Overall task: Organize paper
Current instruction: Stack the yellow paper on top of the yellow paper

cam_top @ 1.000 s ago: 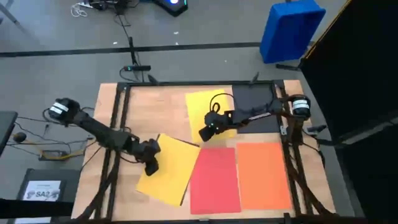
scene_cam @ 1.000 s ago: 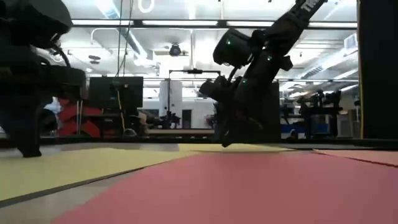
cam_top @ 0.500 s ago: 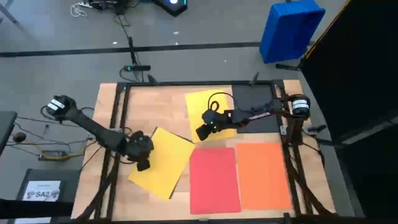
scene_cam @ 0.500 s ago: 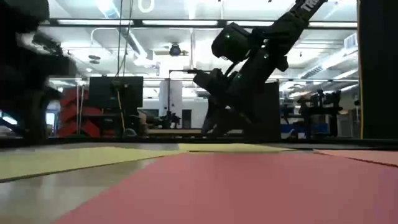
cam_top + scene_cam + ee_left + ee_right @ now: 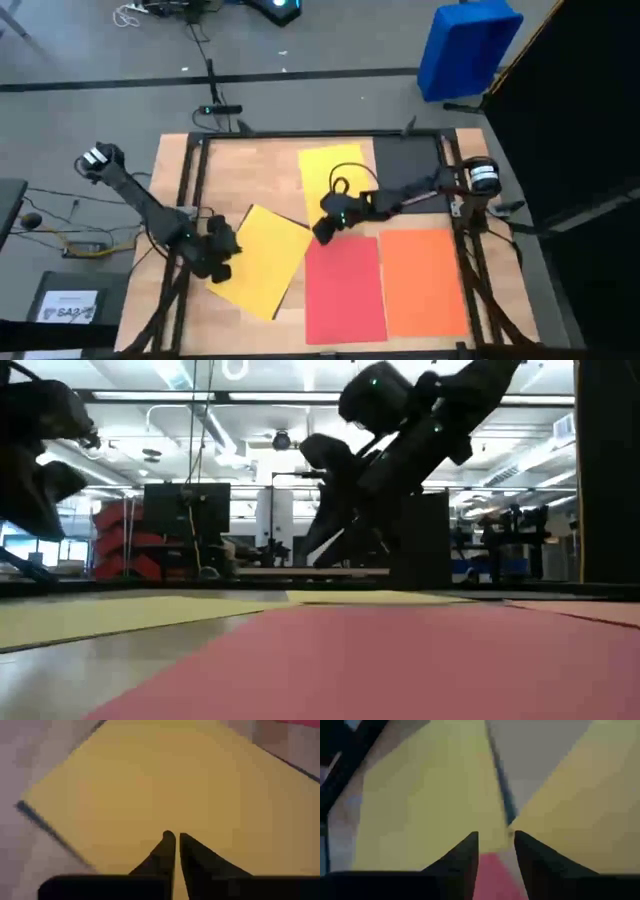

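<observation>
Wooden tabletop [image 5: 235, 175] carries five sheets. Our left tool [image 5: 218, 262], closed with nothing between its fingers, hovers above the left edge of the tilted yellow paper [image 5: 265, 258], whose long axis leads away diagonally toward the red sheet [image 5: 345, 288]. We judge this arm nearer; the right tool [image 5: 328, 228], partly open, hangs beyond the red sheet's upper left corner.

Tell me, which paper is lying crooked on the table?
The yellow sheet at the left, next to the left hand. It sits turned at a slant, while the other yellow sheet, the red sheet, the orange sheet and the dark sheet lie straight.
</observation>
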